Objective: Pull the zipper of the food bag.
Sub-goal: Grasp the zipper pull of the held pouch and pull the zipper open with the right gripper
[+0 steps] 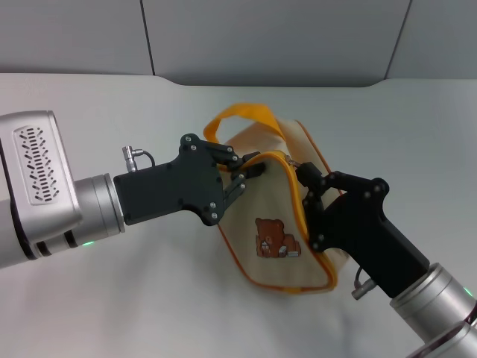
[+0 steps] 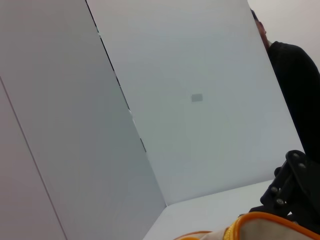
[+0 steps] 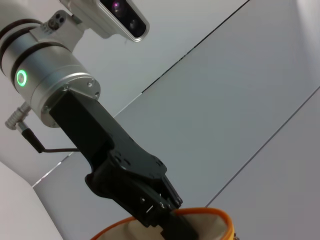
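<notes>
The beige food bag [image 1: 272, 205] with a brown bear picture stands on the white table, its orange loop handle [image 1: 246, 114] at the back. The yellow-orange zipper [image 1: 299, 218] curves over the bag's top and down its right edge. My left gripper [image 1: 252, 168] is shut on the bag's top edge from the left; the right wrist view shows it [image 3: 172, 220] pinching the rim. My right gripper [image 1: 300, 173] is at the top right of the bag, its fingers closing at the small silver pull tab [image 1: 293, 163]. The bag's rim also shows in the left wrist view [image 2: 270, 225].
The white table [image 1: 112, 298] stretches around the bag, with grey wall panels [image 1: 261, 33] behind its far edge. Both silver forearms reach in low over the table from left and right. A person in dark clothes [image 2: 295, 85] stands beyond the table in the left wrist view.
</notes>
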Available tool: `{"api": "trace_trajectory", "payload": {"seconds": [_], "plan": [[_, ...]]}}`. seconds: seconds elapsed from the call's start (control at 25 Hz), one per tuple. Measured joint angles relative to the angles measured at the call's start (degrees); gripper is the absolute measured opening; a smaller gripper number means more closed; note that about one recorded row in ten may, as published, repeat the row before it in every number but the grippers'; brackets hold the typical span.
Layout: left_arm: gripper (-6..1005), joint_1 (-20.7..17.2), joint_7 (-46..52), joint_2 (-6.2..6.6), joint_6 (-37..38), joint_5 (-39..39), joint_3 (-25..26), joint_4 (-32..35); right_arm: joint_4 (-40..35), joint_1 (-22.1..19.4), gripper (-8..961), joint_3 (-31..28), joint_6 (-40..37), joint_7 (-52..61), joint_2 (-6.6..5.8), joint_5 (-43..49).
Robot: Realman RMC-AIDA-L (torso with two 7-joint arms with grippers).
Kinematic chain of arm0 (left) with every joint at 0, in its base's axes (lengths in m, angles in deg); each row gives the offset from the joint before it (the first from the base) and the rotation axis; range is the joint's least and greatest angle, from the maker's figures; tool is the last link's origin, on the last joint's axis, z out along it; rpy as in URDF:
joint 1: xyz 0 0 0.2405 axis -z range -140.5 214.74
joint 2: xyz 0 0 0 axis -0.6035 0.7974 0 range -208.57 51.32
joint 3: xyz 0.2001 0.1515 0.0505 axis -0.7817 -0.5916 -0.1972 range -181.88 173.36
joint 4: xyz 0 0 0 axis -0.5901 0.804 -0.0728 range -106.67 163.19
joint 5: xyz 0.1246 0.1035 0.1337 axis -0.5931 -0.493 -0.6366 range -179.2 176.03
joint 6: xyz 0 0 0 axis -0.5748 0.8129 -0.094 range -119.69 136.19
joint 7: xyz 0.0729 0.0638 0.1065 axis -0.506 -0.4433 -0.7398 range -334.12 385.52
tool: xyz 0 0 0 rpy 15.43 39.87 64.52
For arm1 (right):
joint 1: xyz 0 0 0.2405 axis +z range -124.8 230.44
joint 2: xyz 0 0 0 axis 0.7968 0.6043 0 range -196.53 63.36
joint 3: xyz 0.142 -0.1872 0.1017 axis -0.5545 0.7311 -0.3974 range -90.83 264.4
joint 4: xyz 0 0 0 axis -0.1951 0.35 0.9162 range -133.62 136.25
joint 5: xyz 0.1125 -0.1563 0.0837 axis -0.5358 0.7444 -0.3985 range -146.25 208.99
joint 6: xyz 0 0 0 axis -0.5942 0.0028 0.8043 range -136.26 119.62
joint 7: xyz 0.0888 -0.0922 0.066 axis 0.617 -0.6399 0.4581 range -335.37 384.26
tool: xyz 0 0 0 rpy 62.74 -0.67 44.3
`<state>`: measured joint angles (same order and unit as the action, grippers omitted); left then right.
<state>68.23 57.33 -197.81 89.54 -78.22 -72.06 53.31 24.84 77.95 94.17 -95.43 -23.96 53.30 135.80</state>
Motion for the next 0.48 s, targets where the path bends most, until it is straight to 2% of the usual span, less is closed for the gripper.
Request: {"api": "trace_trajectory", "payload": {"seconds": [0.24,0.48], "plan": [[97,0.0,-0.1,0.00,0.0,0.0,0.2,0.0,0.0,-3.0,-1,-0.1,0.0,0.5,0.00,-0.1],[103,-0.3,-0.1,0.00,0.0,0.8,0.3,0.1,-2.7,-11.5,-2,-1.2,1.1,1.8,0.01,-0.3]]}}
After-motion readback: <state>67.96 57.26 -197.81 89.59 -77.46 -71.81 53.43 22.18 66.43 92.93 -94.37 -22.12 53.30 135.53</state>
